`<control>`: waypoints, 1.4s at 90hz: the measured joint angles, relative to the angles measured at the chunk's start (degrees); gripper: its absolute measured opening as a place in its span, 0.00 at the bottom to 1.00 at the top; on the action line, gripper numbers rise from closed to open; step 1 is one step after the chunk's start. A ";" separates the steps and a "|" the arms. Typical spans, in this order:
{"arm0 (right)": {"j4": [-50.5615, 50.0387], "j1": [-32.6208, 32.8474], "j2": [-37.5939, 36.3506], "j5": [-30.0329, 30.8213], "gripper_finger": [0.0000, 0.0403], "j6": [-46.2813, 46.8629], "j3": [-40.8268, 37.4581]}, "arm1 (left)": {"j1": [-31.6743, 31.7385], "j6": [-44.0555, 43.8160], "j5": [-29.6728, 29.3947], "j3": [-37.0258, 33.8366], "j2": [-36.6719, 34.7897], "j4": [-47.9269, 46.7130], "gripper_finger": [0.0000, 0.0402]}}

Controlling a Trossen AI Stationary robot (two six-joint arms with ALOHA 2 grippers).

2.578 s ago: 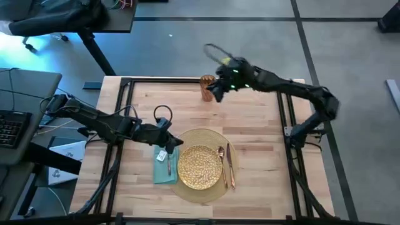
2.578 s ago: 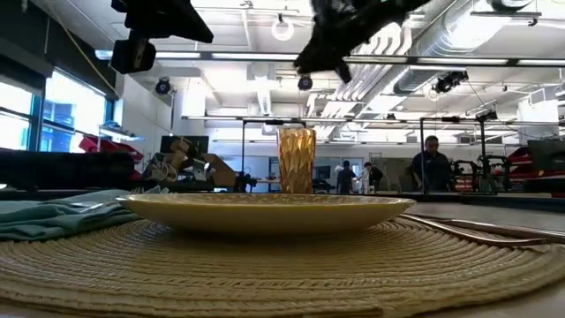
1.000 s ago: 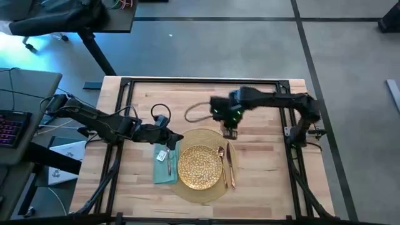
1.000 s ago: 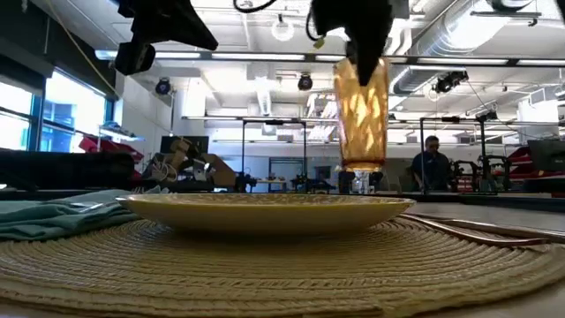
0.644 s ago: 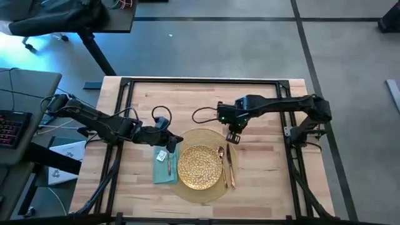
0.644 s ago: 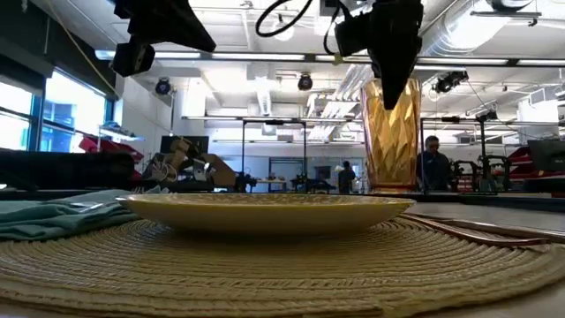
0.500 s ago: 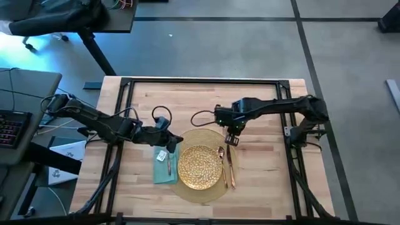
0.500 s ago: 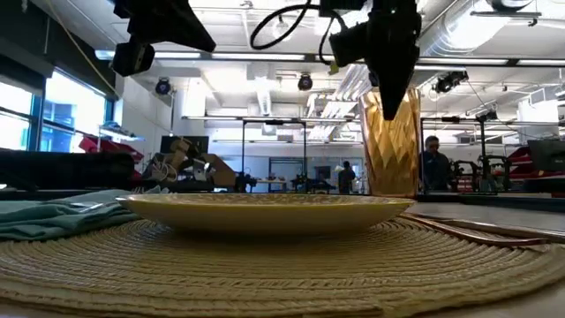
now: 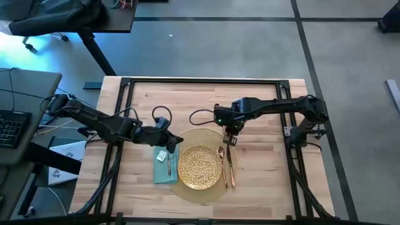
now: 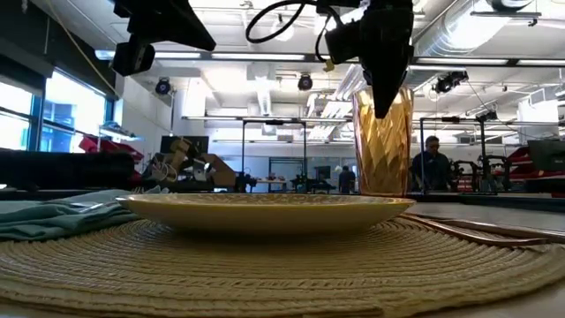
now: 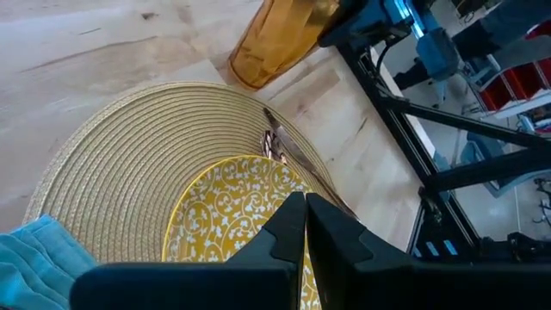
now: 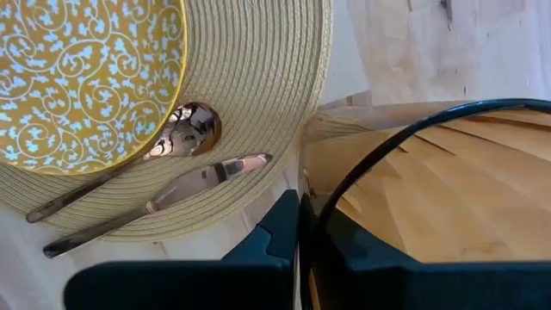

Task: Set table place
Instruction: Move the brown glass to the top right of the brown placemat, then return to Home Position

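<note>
At the placemat's far right edge, your right hand point(image 9: 230, 134) is clamped on the faceted amber glass cup point(image 10: 382, 141), upright beyond the copper knife point(image 12: 155, 205) tip; probably just above the light-wood bench point(image 9: 187, 103). Lower straight down. Left hand point(image 9: 167, 145) hovers closed over the teal napkin point(image 9: 164, 170).

We saw even, bright overhead light on the table point(image 9: 262, 162), with soft shadows under both arms. Left of the table a cold blue glow fell on the floor. Beyond the plate point(image 10: 265, 210) ceiling lamps glared, while the placemat point(image 10: 265, 274) nearest us lay blurred. The cup point(image 10: 382, 141) glowed amber, backlit.
</note>
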 joint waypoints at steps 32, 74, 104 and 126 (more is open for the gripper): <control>0.31 0.00 0.00 0.76 0.13 1.99 0.01 | 0.00 -0.05 -0.07 0.00 0.00 0.00 0.00; -2.75 -1.24 -6.15 1.39 0.32 0.94 5.63 | 0.00 -1.05 0.00 0.02 0.00 0.07 0.00; -0.01 -1.20 -27.32 -0.26 0.31 4.43 -0.74 | -0.07 -1.47 -0.34 0.04 0.00 0.04 0.00; 6.91 -2.80 -55.78 2.71 0.27 15.58 -19.85 | -0.07 -1.11 -0.86 0.05 0.00 0.02 0.00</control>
